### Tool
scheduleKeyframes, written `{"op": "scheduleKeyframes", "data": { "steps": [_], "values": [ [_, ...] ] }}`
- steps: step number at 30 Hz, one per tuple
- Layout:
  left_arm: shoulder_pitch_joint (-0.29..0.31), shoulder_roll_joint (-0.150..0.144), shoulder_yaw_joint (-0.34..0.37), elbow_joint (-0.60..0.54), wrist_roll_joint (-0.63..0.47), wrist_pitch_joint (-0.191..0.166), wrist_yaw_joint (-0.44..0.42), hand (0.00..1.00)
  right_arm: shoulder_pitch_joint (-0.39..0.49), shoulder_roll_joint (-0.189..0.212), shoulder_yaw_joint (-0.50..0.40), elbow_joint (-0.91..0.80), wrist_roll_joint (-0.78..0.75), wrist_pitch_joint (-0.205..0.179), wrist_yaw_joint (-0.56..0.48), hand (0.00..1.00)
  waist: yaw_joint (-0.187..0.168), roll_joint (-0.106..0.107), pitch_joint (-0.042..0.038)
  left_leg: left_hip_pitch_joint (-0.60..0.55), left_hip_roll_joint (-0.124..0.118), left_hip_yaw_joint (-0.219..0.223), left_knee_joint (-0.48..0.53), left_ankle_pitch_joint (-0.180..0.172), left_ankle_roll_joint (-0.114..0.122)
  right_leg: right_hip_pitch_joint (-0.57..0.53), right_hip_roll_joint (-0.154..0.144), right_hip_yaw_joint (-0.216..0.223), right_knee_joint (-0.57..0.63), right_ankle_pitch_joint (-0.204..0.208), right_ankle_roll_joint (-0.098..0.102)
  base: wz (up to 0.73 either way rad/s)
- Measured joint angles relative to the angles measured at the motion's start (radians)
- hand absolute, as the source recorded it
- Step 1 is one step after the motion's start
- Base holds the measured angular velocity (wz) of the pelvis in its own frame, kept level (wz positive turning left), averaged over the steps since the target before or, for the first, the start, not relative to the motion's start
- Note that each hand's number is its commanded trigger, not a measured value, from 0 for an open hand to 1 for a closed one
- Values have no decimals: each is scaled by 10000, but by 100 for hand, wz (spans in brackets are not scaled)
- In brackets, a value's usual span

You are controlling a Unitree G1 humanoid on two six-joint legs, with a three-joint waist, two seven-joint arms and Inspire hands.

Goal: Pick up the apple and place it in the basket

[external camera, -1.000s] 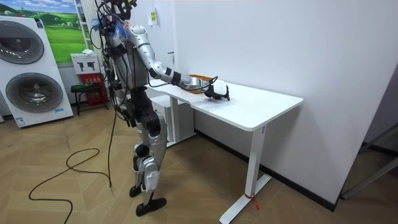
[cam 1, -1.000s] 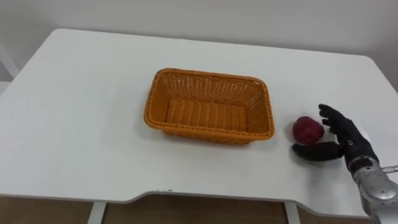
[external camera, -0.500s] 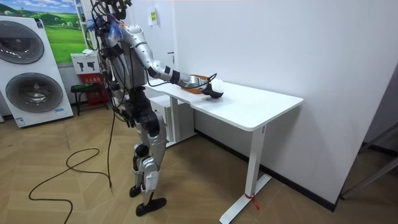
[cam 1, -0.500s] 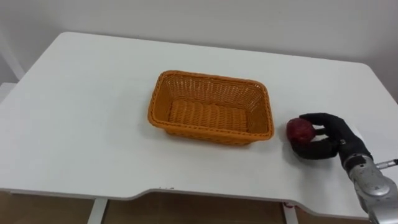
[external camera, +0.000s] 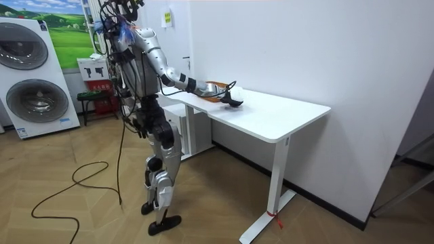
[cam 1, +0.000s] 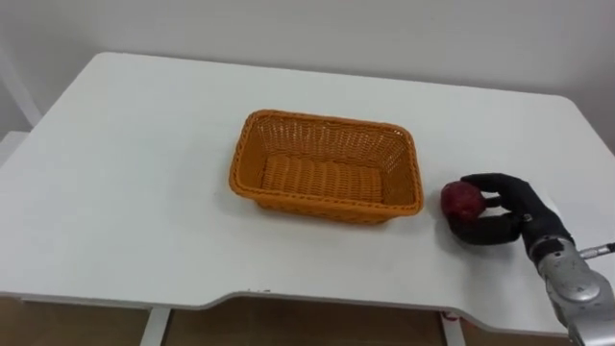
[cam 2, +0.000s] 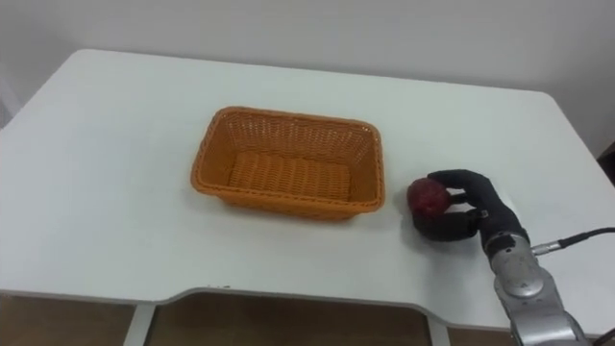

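Room view: robot stands at the white counter, right arm reaching over it, washing machines behind. Eye views add detail: orange wicker basket mid-counter; right hand wrapped round the red apple, just right of the basket, not touching it.

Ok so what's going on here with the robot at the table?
A humanoid robot stands at a white table. Its right robot hand is curled round a red apple, low by the tabletop, just right of an empty orange wicker basket. The apple isn't in the basket yet.
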Motion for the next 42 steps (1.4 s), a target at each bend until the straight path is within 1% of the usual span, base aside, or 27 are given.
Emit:
{"op": "scheduleKeyframes", "data": {
  "steps": [1,2,3,5,6,7,10,12,13,15,17,22,24,26,28,30,34,36,40,41,42],
  "values": [
    [-26,-21,0,-2,20,0,2,0,3,13,1,-190,92,51,-88,100,-7,105,20,-3,0,17,-16,2,3,-23,1,0,0,0,0,-4],
    [-32,-36,1,-2,42,0,4,0,6,16,1,-274,113,70,-139,100,-8,154,24,-3,0,24,-21,3,3,-29,1,8,2,0,0,-4],
    [-28,-56,2,-4,47,1,10,0,10,19,1,-436,146,126,-223,100,-26,211,15,5,0,29,-34,6,2,-32,0,30,1,0,0,0],
    [-35,-64,25,-5,76,4,70,0,13,20,0,-771,151,186,-415,100,-31,241,-3,15,10,40,-37,15,-8,-38,6,58,-7,-1,-1,0],
    [-50,-65,35,-4,87,3,187,0,13,19,0,-1110,160,186,-565,100,-20,199,23,21,20,49,-42,28,-19,-49,7,64,-6,-1,-1,0],
    [-53,-65,34,-3,87,0,311,0,13,19,-3,-1515,169,186,-724,100,-33,185,31,10,29,71,-59,40,-36,-48,17,69,-8,-1,-1,0],
    [-22,-76,37,-3,82,-9,498,0,12,20,-86,-2613,168,143,-1077,100,-178,118,27,-3,36,84,-73,46,-46,-30,51,14,-22,-1,-1,4],
    [-9,-93,52,-1,84,-9,499,0,11,25,-204,-3126,166,120,-1195,100,-207,44,40,-6,33,86,-77,46,-45,-29,60,16,-30,-1,-1,0],
    [-11,-94,52,-1,83,-10,498,0,11,33,-304,-3374,166,112,-1278,100,-209,16,25,-6,26,88,-79,46,-45,-28,54,20,-28,-1,-1,0],
    [-35,-92,52,-2,78,-12,527,0,4,100,-461,-3667,212,89,-1442,100,-209,4,16,4,17,105,-78,48,-41,-14,41,22,-23,-1,-1,0],
    [-70,-92,52,-3,86,-12,595,0,4,137,-512,-3983,267,89,-1582,100,-209,13,23,-9,17,137,-80,49,-39,-38,39,22,-26,0,0,-4],
    [-93,-123,105,14,82,-12,631,0,9,155,-512,-4833,282,90,-1719,100,-214,83,16,1,33,122,-103,51,-36,-62,51,10,-20,1,-2,-1],
    [-90,-160,104,27,85,-10,639,0,10,168,-511,-5141,294,90,-1728,100,-214,113,13,1,32,126,-101,51,-36,-61,44,2,-19,3,-5,0],
    [-85,-174,103,48,85,-7,650,0,10,283,-512,-5446,232,90,-1737,100,-215,123,12,2,32,122,-99,51,-36,-58,24,-4,-19,3,-6,0],
    [-97,-213,104,96,81,-1,657,0,10,546,-499,-5859,243,92,-1719,100,-182,147,19,3,32,124,-86,51,-36,-56,20,4,-20,3,-6,0],
    [-115,-235,104,95,82,0,658,0,7,683,-468,-6075,143,91,-1695,100,-133,170,21,5,32,139,-89,51,-35,-69,18,19,-24,3,-6,0],
    [-119,-263,85,89,81,5,840,0,4,683,-55,-6089,64,104,-1540,100,14,185,25,24,32,145,-129,53,-33,-70,51,159,-28,4,-8,0],
    [-122,-279,91,90,119,17,894,0,3,684,92,-6091,20,170,-1397,100,89,187,20,38,29,156,-179,62,-24,-78,59,180,-27,4,-8,0],
    [-123,-283,91,85,209,83,841,0,4,685,300,-6090,-152,196,-984,100,123,155,6,40,23,156,-182,64,-23,-79,67,274,-29,4,-8,0],
    [-122,-288,90,78,214,103,834,0,4,685,346,-6090,-156,197,-922,75,122,144,3,42,23,155,-180,64,-23,-78,68,283,-30,4,-8,0],
    [-128,-291,83,64,225,118,807,0,7,684,453,-6089,-223,200,-839,55,139,133,2,57,23,156,-175,64,-23,-79,64,307,-27,4,-8,0]
  ]
}}
